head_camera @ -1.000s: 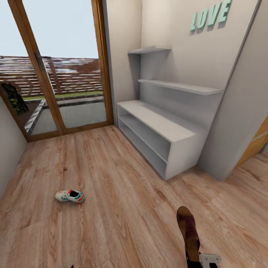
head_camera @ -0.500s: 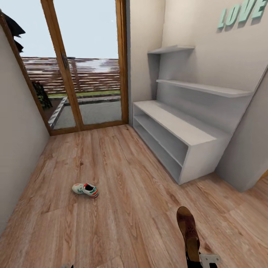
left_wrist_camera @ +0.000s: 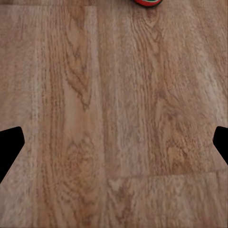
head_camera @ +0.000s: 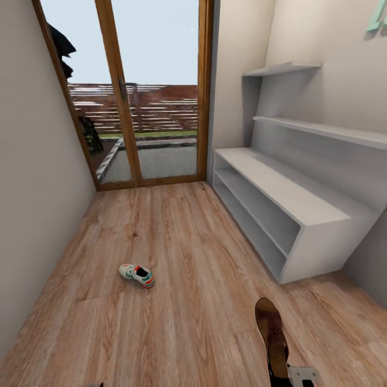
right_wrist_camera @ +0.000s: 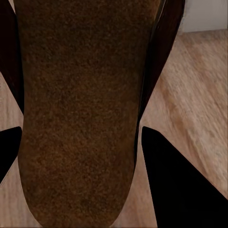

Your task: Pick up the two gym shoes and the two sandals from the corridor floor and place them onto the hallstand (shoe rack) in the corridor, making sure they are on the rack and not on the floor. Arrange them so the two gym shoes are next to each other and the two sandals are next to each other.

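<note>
One gym shoe (head_camera: pixel 137 275), white with green stripes and a red-orange heel, lies alone on the corridor floor (head_camera: pixel 193 301) left of centre. Its red edge (left_wrist_camera: pixel 147 2) peeks into the left wrist view. My left gripper (left_wrist_camera: pixel 114 142) hangs open over bare planks, fingertips (left_wrist_camera: pixel 9 149) far apart. A dark brown sandal (head_camera: pixel 271 330) sticks up at the lower right of the head view, with my right gripper (head_camera: pixel 282 376) shut on it. In the right wrist view its brown sole (right_wrist_camera: pixel 80 104) lies between the fingers (right_wrist_camera: pixel 180 185). The hallstand (head_camera: pixel 293 201) stands along the right wall, shelves bare.
A wood-framed glass door (head_camera: pixel 153 97) closes the far end of the corridor. A plain wall (head_camera: pixel 37 188) runs along the left side. Two floating shelves (head_camera: pixel 322 129) hang above the white bench.
The whole picture has shifted: the camera has turned left, so the rack and door sit further right. The sandal stays in my right gripper, and the shoe lies still.
</note>
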Controlling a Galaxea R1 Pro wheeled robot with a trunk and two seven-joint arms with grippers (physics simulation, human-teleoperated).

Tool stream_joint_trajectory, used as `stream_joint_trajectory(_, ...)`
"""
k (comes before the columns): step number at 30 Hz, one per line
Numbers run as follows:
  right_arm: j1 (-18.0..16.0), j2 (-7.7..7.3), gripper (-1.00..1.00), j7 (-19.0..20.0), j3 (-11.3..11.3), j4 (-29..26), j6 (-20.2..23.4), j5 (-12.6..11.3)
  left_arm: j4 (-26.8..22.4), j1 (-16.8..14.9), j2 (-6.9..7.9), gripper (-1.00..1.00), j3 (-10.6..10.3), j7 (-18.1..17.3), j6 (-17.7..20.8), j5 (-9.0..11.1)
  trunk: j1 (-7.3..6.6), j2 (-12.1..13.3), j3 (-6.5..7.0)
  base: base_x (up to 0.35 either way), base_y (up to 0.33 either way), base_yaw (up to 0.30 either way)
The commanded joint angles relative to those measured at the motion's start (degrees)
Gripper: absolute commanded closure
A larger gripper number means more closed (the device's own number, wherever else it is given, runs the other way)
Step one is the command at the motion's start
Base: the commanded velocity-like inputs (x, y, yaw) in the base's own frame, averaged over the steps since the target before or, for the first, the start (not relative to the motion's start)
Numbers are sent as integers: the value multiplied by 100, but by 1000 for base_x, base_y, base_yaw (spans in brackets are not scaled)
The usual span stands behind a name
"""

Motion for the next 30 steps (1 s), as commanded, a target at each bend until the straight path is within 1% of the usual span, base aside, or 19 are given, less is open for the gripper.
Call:
stream_joint_trajectory(1, -2, 0, 100, -15, 5, 1, -13, -7, 5, -7, -5, -100, 53, -54, -11, -19, 1, -2, -5, 239, -168, 278)
stream_joint_trajectory(7, 1, 0, 100, -15, 5, 1, -13, -3, 5, -7, -5, -100, 70, -54, -11, -19, 1, -2, -5, 240, -168, 211)
stream_joint_trajectory(26, -2, -6, 100, -1, 13, 1, -13, 21, 5, -7, -5, -100, 81, -55, -8, -19, 1, -2, -5, 246, -168, 12)
stream_joint_trajectory(30, -2, -1, 100, -5, 13, 1, -13, 19, 5, -7, -5, -100, 82, -54, -7, -19, 1, -2, -5, 290, -168, 157)
